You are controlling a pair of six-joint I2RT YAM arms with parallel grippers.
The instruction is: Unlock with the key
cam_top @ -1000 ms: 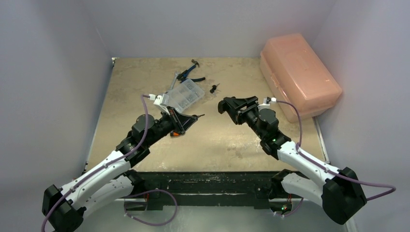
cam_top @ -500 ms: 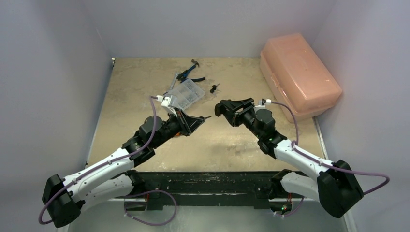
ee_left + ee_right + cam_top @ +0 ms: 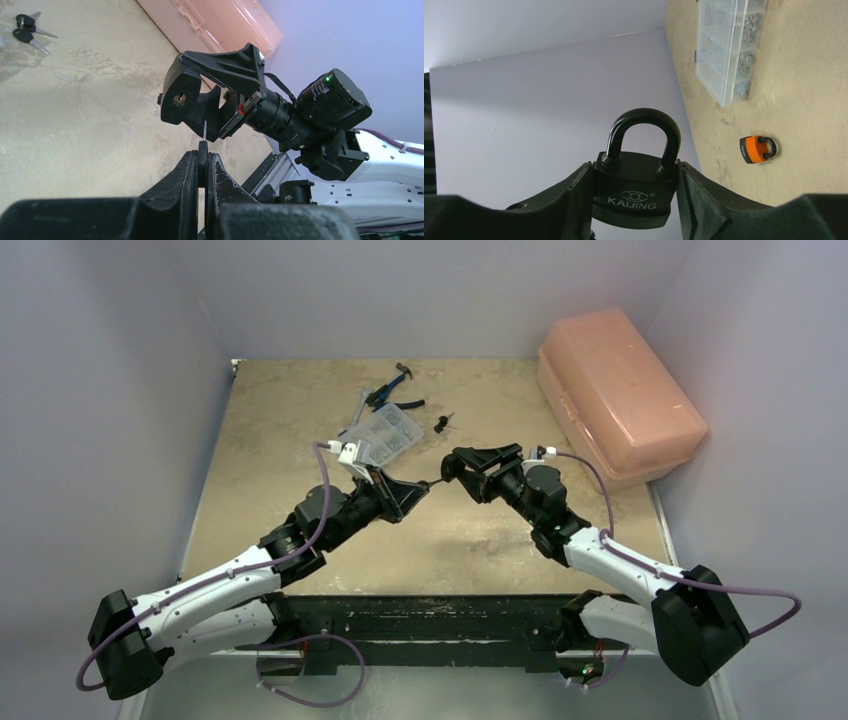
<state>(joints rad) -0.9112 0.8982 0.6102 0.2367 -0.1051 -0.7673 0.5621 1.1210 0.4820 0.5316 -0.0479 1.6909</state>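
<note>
My left gripper (image 3: 202,156) is shut on the black head of a key (image 3: 202,149), whose thin metal blade points up at the padlock. My right gripper (image 3: 634,166) is shut on the sides of a black padlock (image 3: 633,192) marked KAIJING, its shackle closed. In the left wrist view the padlock (image 3: 176,97) shows its brass keyhole, and the key's tip sits a little below and to the right of it. From above, the left gripper (image 3: 416,487) and right gripper (image 3: 462,466) face each other over the table's middle, with the key (image 3: 431,482) just short of the padlock (image 3: 455,462).
A clear parts box (image 3: 383,435) and blue pliers (image 3: 392,392) lie behind the left gripper. Spare keys (image 3: 442,421) lie near them. A salmon plastic case (image 3: 618,390) fills the back right. A small orange padlock (image 3: 754,149) lies on the table.
My left arm has reached to the right with the key, and my right arm has shifted slightly left with the padlock. The gap between key tip and padlock has shrunk.
</note>
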